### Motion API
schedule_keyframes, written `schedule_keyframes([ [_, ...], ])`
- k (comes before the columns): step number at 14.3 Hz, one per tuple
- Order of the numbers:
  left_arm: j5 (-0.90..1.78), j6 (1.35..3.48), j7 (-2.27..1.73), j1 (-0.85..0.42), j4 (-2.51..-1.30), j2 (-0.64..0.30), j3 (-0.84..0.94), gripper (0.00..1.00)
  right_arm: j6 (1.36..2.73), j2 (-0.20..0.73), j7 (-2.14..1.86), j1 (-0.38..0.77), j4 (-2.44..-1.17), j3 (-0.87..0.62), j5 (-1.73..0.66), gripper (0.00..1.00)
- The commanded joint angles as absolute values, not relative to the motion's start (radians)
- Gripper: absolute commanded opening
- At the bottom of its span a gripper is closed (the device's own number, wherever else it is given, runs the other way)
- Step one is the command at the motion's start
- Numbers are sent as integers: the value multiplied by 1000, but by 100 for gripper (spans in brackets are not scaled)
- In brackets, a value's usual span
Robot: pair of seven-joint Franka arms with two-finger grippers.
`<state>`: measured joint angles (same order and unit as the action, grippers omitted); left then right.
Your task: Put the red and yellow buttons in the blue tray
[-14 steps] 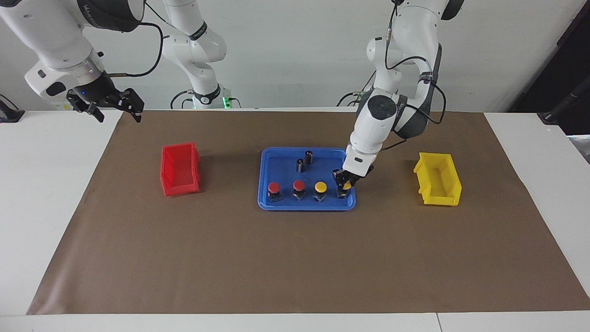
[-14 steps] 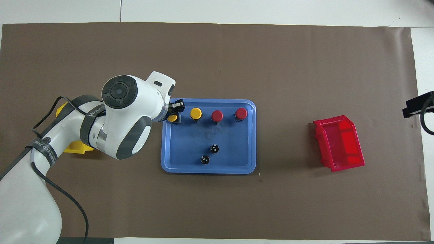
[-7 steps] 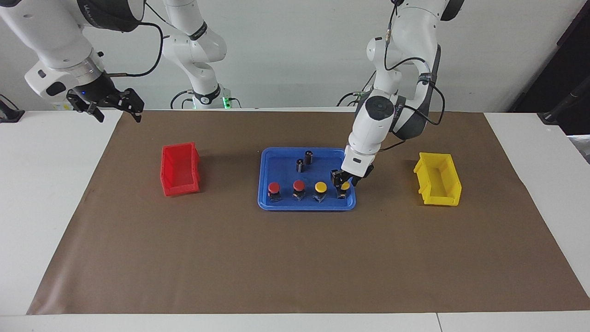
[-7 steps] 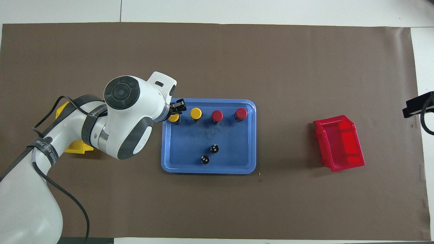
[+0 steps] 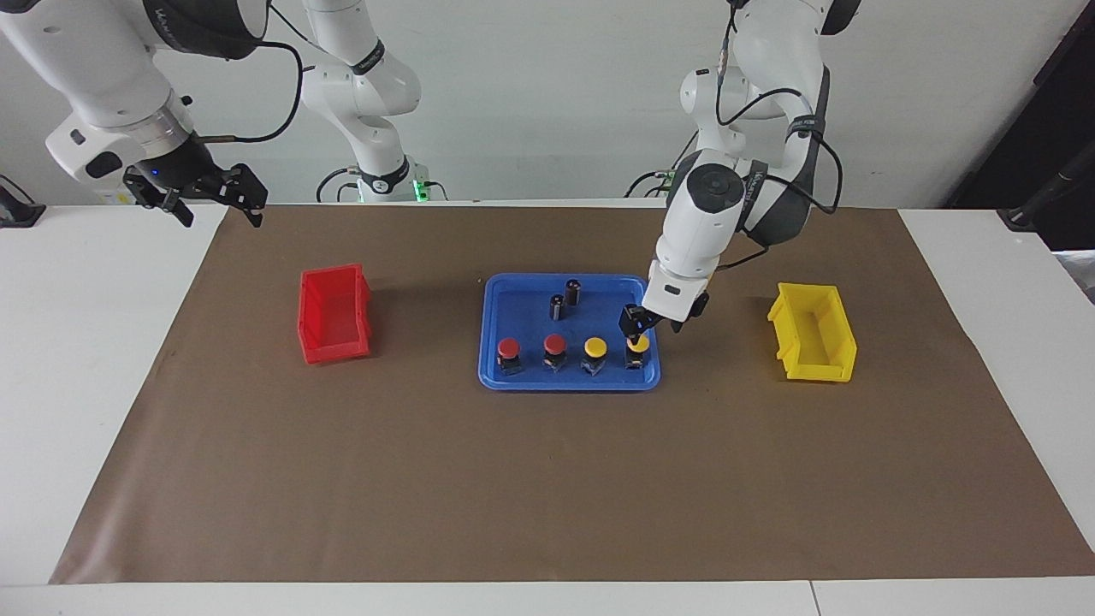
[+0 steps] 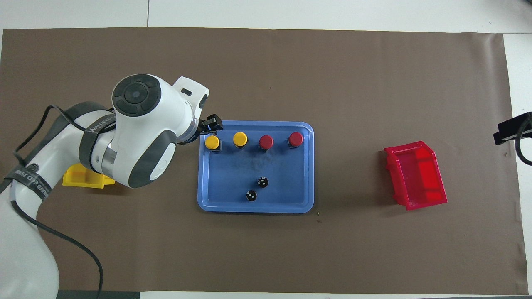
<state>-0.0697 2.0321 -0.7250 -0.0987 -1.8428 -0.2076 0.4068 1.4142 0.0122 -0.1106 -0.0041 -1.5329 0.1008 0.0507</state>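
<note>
All four red and yellow buttons (image 5: 569, 354) stand in the blue tray (image 5: 513, 299); left gripper (image 5: 635, 323), fingers seemingly apart, hangs just above the tray's end yellow button (image 5: 636, 352), empty; right gripper (image 5: 214, 198) waits open, well apart.

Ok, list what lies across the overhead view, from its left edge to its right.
yellow bin → yellow button → yellow button → red button → red button → red bin

Bright, even light falls from above in both views. Shadows are soft and short: a faint one lies beside the red bin (image 5: 334, 313), another under the blue tray (image 6: 255, 205). Focus is sharp throughout, with no glare or visible edge distortion.
</note>
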Motion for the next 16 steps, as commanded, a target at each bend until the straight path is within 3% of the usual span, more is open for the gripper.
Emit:
schedule_keyframes([
  [1,-83,1884,-571,-63,-1792,-156,356,100,1422,-11,-132,-8,-1560,95,58,100],
  [3,-74,1789,-444,-71,-1734,-147,272,100,1422,-11,-132,-8,-1560,95,58,100],
  [9,-40,1620,-158,-158,-1743,21,2,100,1422,-11,-132,-8,-1560,95,57,100],
  [16,-9,1588,69,-149,-1686,68,-35,100,1431,-11,-127,-6,-1560,95,57,100],
])
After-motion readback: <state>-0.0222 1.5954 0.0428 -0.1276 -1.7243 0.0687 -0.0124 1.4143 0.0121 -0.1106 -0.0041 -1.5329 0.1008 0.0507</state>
